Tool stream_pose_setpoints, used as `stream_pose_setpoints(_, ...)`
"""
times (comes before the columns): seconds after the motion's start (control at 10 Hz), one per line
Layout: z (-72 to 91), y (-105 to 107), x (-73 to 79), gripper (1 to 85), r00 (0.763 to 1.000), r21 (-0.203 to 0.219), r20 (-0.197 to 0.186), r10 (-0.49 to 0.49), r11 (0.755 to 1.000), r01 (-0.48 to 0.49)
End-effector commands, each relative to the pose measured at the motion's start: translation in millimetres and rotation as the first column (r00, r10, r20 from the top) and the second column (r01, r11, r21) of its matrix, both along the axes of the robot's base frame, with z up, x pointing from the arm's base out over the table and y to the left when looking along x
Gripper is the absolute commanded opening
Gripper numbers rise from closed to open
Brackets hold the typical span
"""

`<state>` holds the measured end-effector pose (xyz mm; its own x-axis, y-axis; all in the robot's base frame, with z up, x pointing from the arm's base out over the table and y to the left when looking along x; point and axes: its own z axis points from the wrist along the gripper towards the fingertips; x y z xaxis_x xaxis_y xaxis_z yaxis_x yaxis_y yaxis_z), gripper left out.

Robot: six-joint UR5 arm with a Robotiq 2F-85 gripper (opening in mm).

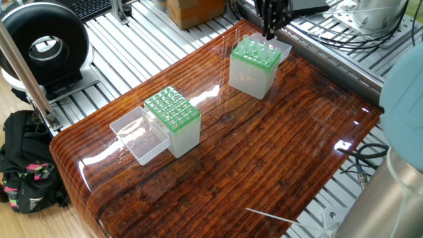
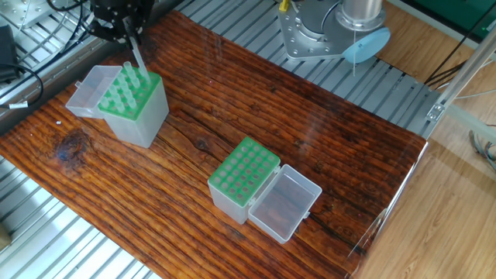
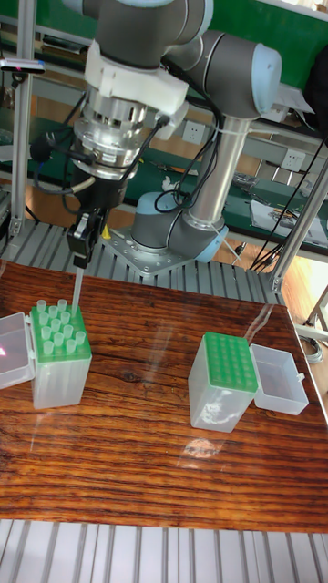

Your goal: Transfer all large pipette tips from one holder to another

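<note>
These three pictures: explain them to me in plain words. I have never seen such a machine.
All three show one moment, taken by fixed cameras on different sides of a wooden table. The grey jointed machine is a robot arm; at its end is a claw with two fingers. The claw is shut on a pipette tip, a thin whitish plastic cone, held upright, its lower end still in its box. That box, the tip holder with a green grid top, has more tips standing in it. The second holder has the same green grid, and its holes look empty. Each box has a clear lid folded open beside it.
</note>
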<state>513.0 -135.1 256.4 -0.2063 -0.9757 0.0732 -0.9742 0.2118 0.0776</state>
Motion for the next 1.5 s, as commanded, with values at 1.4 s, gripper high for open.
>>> stream_pose_setpoints(1.4,53.1,72,-22.0,1.0,0.723,0.138,0.071,-0.687,0.724,0.675)
